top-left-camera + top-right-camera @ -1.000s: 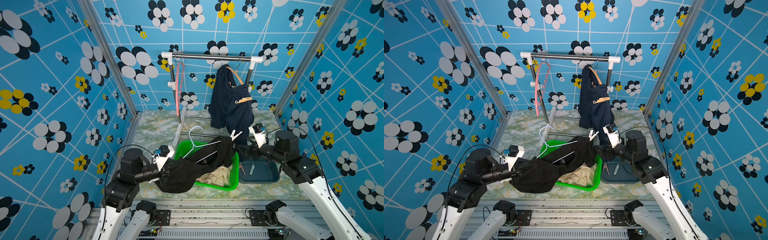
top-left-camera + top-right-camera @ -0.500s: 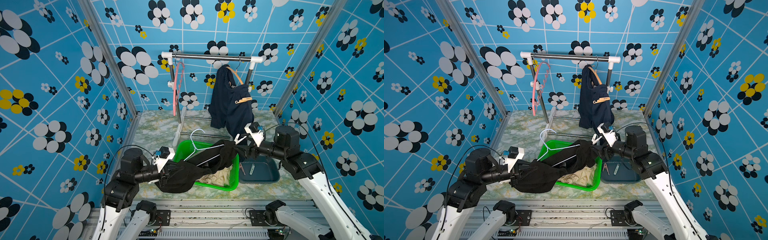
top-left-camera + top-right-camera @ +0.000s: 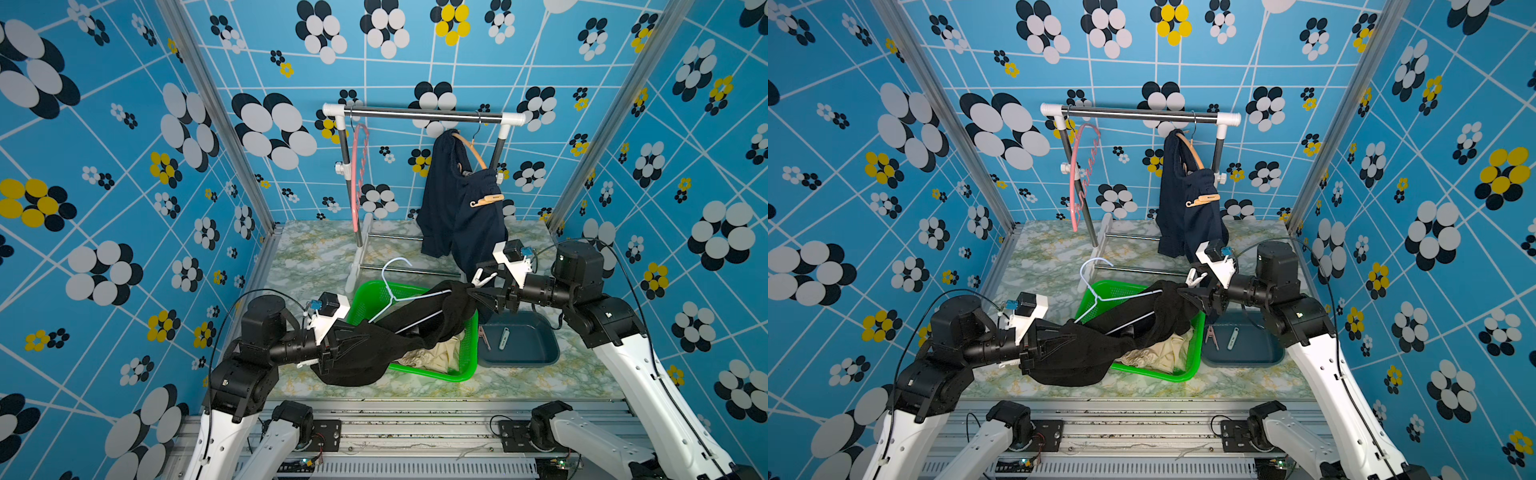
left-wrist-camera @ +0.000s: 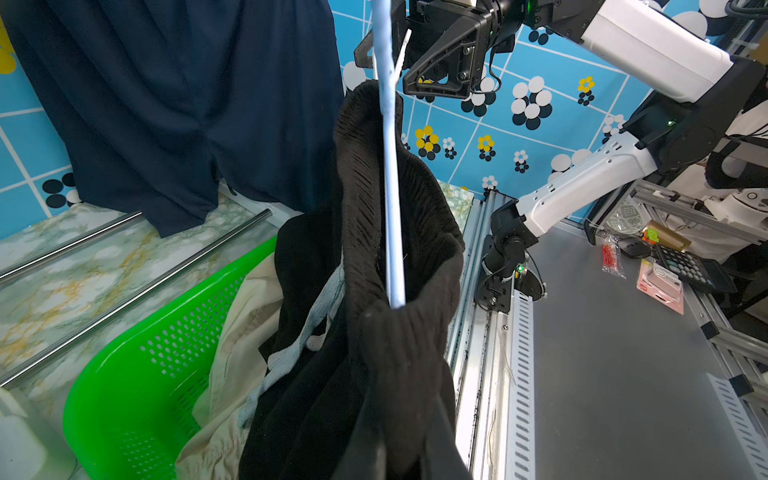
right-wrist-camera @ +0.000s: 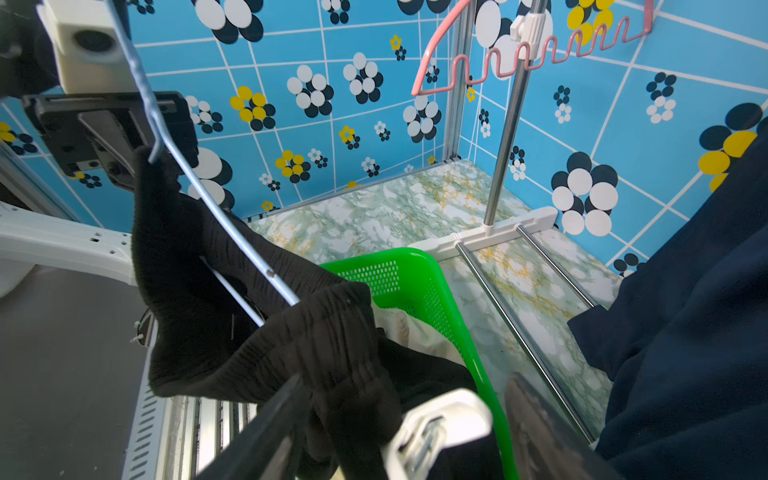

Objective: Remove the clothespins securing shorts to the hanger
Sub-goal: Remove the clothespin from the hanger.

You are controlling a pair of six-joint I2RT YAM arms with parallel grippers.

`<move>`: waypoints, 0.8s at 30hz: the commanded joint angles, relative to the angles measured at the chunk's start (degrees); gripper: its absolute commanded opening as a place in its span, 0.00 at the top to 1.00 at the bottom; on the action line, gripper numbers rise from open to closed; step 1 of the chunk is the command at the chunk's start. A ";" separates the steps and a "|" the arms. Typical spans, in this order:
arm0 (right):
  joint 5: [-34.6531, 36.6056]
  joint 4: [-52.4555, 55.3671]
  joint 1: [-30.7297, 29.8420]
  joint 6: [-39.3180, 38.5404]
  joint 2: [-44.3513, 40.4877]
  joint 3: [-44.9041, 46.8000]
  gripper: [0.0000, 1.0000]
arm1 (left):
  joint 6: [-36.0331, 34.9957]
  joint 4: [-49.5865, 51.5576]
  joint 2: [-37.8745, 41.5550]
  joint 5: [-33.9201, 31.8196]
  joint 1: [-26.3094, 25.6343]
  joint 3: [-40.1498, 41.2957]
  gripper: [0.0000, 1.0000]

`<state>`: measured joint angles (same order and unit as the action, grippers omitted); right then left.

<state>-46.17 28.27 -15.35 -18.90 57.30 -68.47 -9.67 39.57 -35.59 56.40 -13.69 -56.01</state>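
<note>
Black ribbed cloth spans the gap between the two arms: the black shorts (image 3: pixel 361 357) sag above the green basket (image 3: pixel 434 376), threaded on a white wire hanger (image 3: pixel 419 295) whose hook lifts toward the back.

Only the right wrist view shows the far end closely. There a white clothespin (image 5: pixel 440 432) sits between the right jaws, which stand spread on either side of it. One has a gap to the pin, the other has bunched waistband in between. In both top views that white clothespin (image 3: pixel 1196 277) is only a small pale fork sticking up at the hanger's right end.

The top views alone show the slate-blue tray (image 3: pixel 536 353) just beside the basket, with two loose pins lying in it (a pale clothespin (image 3: pixel 504 337) and a pink clothespin (image 3: pixel 484 337)).

The left jaws are pressed together on the other bunched end of the shorts. Fabric covers them in the top views and the left wrist view cuts them off at its edge, so I cannot tell whether the wire is pinched too. That view does show the wire running along the elastic waistband.

Beige shorts (image 3: pixel 436 359) lie crumpled in the basket under the black pair. Navy shorts (image 3: pixel 457 216) hang from a wooden hanger (image 3: pixel 488 200) on the rail (image 3: pixel 415 113) at the back of the bench (image 3: pixel 316 257).
</note>
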 commanded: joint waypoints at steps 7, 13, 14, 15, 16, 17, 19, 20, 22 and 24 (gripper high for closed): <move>-11.41 -3.55 2.18 0.20 3.23 -1.68 0.28 | 2.69 -6.89 -1.58 7.26 2.18 -0.81 1.00; -12.98 -5.53 2.27 0.70 4.13 -2.19 0.30 | 3.01 -6.70 -1.85 8.49 2.44 -0.76 1.00; -13.02 -5.81 2.26 0.85 4.41 -2.44 0.31 | 2.78 -6.42 -1.89 8.66 2.44 -0.70 1.00; -13.14 -5.87 2.26 0.95 4.69 -2.75 0.32 | 2.52 -6.14 -1.93 8.73 2.49 -0.77 1.00; -13.28 -5.87 2.26 1.04 5.11 -3.15 0.34 | 2.39 -5.87 -1.94 8.79 2.52 -0.77 1.00; -13.33 -6.00 2.26 1.12 5.41 -3.53 0.35 | 2.38 -5.67 -2.02 8.76 2.61 -0.68 1.00; -13.33 -6.41 2.28 1.51 5.78 -3.94 0.37 | 2.38 -5.48 -2.22 8.80 2.60 -0.68 1.00; -13.41 -6.69 2.28 1.87 5.84 -4.04 0.38 | 2.38 -5.47 -2.24 8.73 2.69 -0.68 1.00; -13.89 -7.45 2.34 2.28 5.86 -3.99 0.40 | 2.46 -5.60 -2.24 8.77 2.66 -0.65 1.00; -14.37 -7.90 2.29 2.66 5.71 -3.97 0.44 | 2.62 -5.65 -2.29 8.74 2.72 -0.72 1.00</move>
<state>-58.54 22.17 -13.39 -17.37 62.87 -71.11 -7.07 36.23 -37.82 62.37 -11.57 -56.01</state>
